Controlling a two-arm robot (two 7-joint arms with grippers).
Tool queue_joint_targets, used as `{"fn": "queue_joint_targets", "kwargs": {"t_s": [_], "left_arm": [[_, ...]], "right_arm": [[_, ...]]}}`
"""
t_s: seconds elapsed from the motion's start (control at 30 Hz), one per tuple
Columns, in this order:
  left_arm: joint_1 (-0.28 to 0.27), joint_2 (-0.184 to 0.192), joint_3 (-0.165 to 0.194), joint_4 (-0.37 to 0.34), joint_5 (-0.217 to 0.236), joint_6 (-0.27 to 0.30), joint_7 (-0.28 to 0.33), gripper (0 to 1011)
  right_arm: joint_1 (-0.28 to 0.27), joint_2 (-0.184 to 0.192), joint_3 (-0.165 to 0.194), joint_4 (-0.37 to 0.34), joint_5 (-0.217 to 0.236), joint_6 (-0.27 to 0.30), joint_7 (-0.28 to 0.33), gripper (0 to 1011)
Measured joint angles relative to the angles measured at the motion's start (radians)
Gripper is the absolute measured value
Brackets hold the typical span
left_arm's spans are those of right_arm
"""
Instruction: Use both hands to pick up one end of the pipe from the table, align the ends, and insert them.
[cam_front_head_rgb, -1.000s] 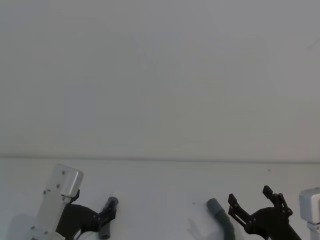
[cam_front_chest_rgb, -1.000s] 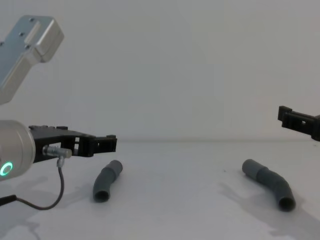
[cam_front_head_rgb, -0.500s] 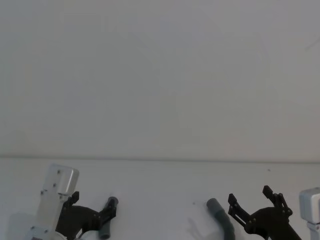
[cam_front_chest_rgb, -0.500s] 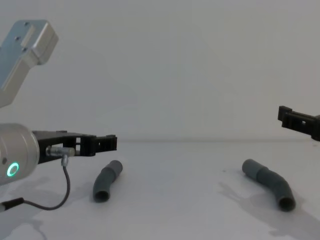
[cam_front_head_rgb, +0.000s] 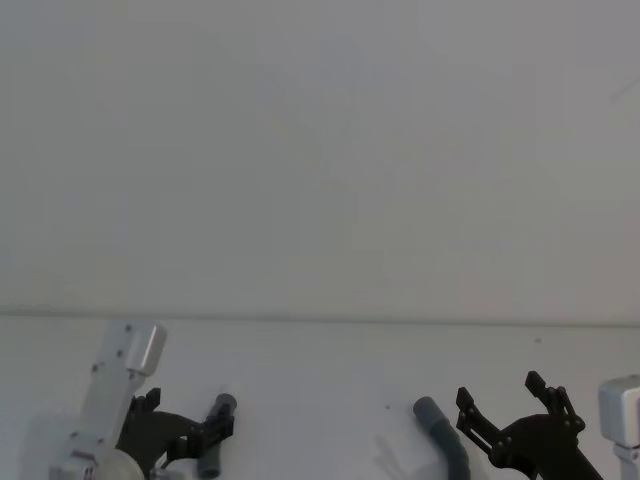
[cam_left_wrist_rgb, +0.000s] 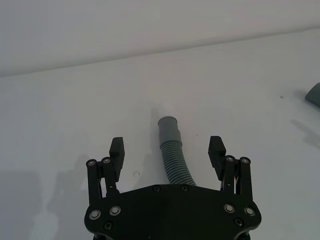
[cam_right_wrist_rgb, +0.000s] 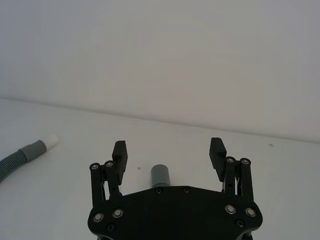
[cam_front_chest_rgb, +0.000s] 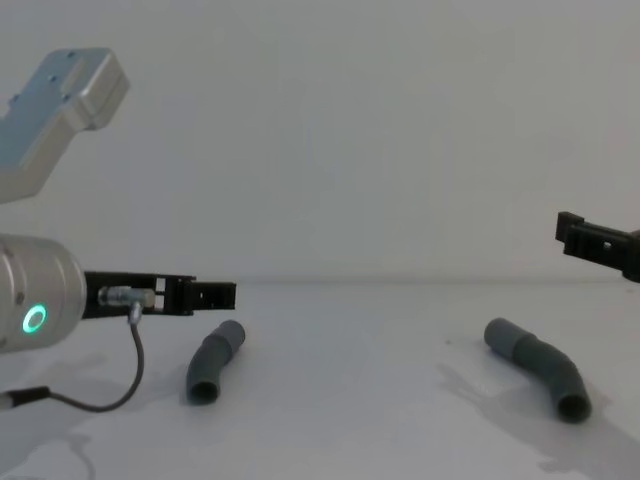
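Two pipe pieces lie flat on the table (cam_front_chest_rgb: 350, 425), well apart, and neither one is picked up yet. The left pipe piece (cam_front_chest_rgb: 212, 362) is on the robot's left side, and its white stub (cam_left_wrist_rgb: 165, 107) points away from the robot. The right pipe piece (cam_front_chest_rgb: 540, 366) is on the right side, and its grey cuff (cam_right_wrist_rgb: 160, 175) shows between the fingers in the right wrist view. The left gripper (cam_left_wrist_rgb: 167, 149) hangs low, just above its piece, with its fingers spread wide on both sides of it, not touching. The right gripper (cam_right_wrist_rgb: 168, 150) hangs higher over its piece, and its fingers are spread wide too. So the task looks like it is only at the start. Both grabs, the lift, the lining up of the stub with the cuff, and the push together are all left to do.
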Motion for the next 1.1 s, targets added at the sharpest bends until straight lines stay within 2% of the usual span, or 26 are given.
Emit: {"fn": "queue_joint_targets", "kwargs": {"t_s": [0.13, 0.27, 0.83, 1.1], "left_arm": [[-0.037, 0.009, 0.010, 0.013, 0.001, 0.051, -0.018, 1001], [-0.063, 0.011, 0.016, 0.030, 0.001, 0.078, -0.031, 1001], [-0.107, -0.037, 0.005, 0.104, -0.017, 0.125, -0.042, 1001], [-0.138, -0.045, 0.014, 0.135, -0.014, 0.145, -0.059, 1001]], "right_arm": [[0.000, 0.000, 0.000, 0.000, 0.000, 0.000, 0.000, 1001], [0.000, 0.000, 0.000, 0.000, 0.000, 0.000, 0.000, 1001], [0.000, 0.000, 0.000, 0.000, 0.000, 0.000, 0.000, 1001], [0.000, 0.000, 0.000, 0.000, 0.000, 0.000, 0.000, 1001]]}}
